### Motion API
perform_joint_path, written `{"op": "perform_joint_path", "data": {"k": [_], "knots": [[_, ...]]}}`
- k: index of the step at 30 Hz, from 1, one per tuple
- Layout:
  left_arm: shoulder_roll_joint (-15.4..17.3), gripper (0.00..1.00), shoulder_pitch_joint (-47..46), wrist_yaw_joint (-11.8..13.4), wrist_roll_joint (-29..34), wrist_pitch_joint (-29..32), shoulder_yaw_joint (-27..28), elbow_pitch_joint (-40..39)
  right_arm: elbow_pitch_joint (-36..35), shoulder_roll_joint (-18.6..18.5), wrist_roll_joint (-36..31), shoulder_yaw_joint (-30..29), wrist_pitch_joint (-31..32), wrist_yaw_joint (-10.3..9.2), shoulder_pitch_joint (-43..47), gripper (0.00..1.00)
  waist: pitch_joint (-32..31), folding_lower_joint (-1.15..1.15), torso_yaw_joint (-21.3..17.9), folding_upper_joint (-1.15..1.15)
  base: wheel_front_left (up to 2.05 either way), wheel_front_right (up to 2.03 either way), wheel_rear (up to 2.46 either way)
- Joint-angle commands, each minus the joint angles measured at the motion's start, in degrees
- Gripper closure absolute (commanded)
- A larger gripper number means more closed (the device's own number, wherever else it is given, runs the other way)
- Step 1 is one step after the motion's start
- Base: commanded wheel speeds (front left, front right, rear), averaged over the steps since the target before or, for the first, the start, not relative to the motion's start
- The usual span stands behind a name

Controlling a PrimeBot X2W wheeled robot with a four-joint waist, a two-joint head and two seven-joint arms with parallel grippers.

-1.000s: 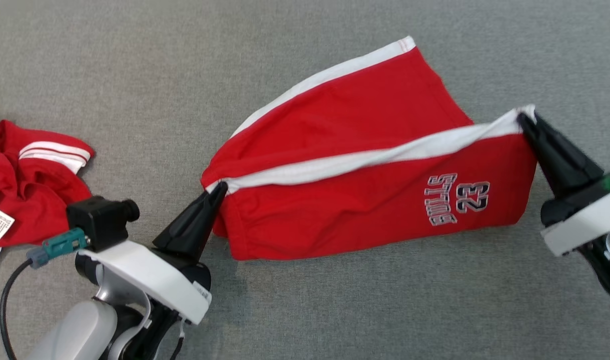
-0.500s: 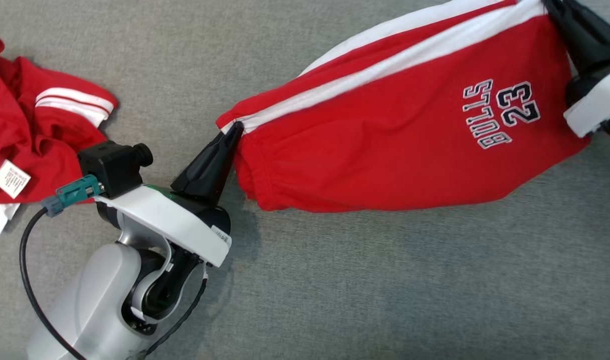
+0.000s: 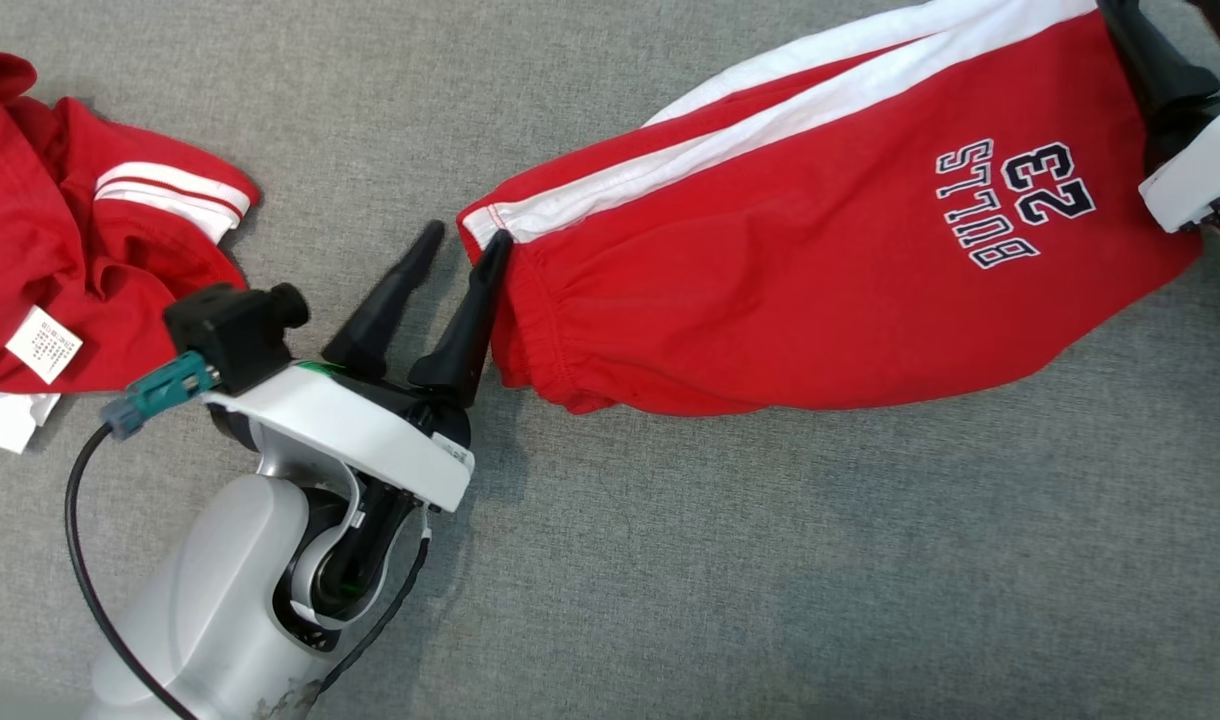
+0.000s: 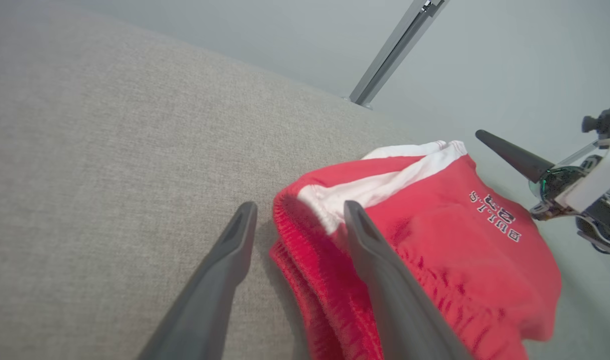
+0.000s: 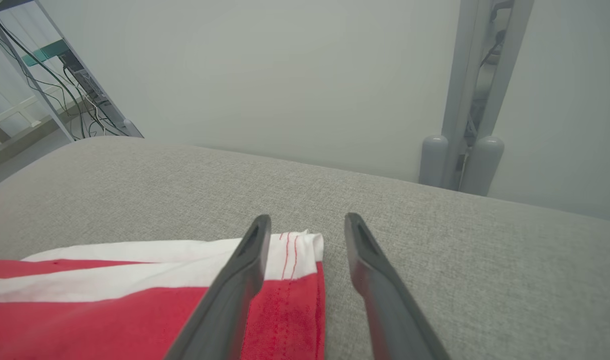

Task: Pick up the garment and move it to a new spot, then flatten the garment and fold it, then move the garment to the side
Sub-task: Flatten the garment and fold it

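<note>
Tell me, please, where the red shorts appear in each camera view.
Head view: the red shorts stretch from centre to upper right.
Left wrist view: centre to lower right.
Right wrist view: lower left.
Shared landmark: their white side stripe.

In the head view the red shorts (image 3: 820,260) run off the top edge, so their far hem corner is out of sight. The right gripper (image 3: 1155,50) is cropped there too (its fingertips lie out of frame, and its wrist is cut by the right edge). A second red garment (image 3: 90,260) is sliced by the left edge, and the print on its white label (image 3: 43,345) is too small to read. The left forearm (image 3: 200,620) leaves through the bottom edge. In the left wrist view one finger (image 4: 385,290) of the left gripper (image 4: 300,205) covers a strip of the waistband. In the right wrist view the shorts run past the left and bottom edges.
</note>
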Motion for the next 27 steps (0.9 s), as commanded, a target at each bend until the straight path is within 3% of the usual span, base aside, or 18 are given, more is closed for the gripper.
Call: {"op": "perform_joint_path", "data": {"k": [1,4,9,13,17,23,27], "knots": [[-0.1,0.00,-0.1,0.5,0.7,-1.2,0.6,0.4,1.0,0.1,1.0,0.3,-1.4,0.01,-0.3,0.00,-0.5,0.00,-0.4,0.00,0.00,0.00,0.00],[-0.6,0.00,1.2,2.0,1.9,-3.9,1.3,0.4,3.3,0.9,1.9,-0.1,-4.4,0.01,1.0,0.00,-1.5,0.00,-1.0,0.00,0.00,0.00,0.00],[-1.7,0.00,3.3,7.4,6.3,-10.2,4.8,-1.8,8.3,4.0,-3.7,-10.2,-6.9,0.01,4.1,0.00,-3.8,0.00,-2.8,0.00,0.00,0.00,0.00],[-2.4,0.00,4.3,10.6,11.1,-11.5,7.8,-3.3,4.5,8.3,-13.6,-22.6,-6.7,0.01,11.4,0.00,-4.9,0.00,-4.5,0.00,0.00,0.00,0.00],[-2.0,0.00,4.8,12.8,17.7,-11.7,9.4,-3.7,-1.7,12.5,-24.1,-31.4,-6.8,0.01,19.5,0.00,-6.1,0.00,-6.1,0.00,0.00,0.00,0.00],[-1.5,0.00,6.9,13.7,24.1,-11.7,10.1,-2.5,-10.1,17.6,-33.2,-38.0,-6.8,0.01,31.0,0.00,-8.6,0.00,-7.6,0.00,0.00,0.00,0.00],[-0.9,0.00,8.3,14.1,25.8,-11.7,9.7,-1.0,-12.3,19.3,-35.1,-39.4,-6.8,0.01,35.6,0.00,-9.9,0.00,-8.2,0.00,0.00,0.00,0.00]]}}
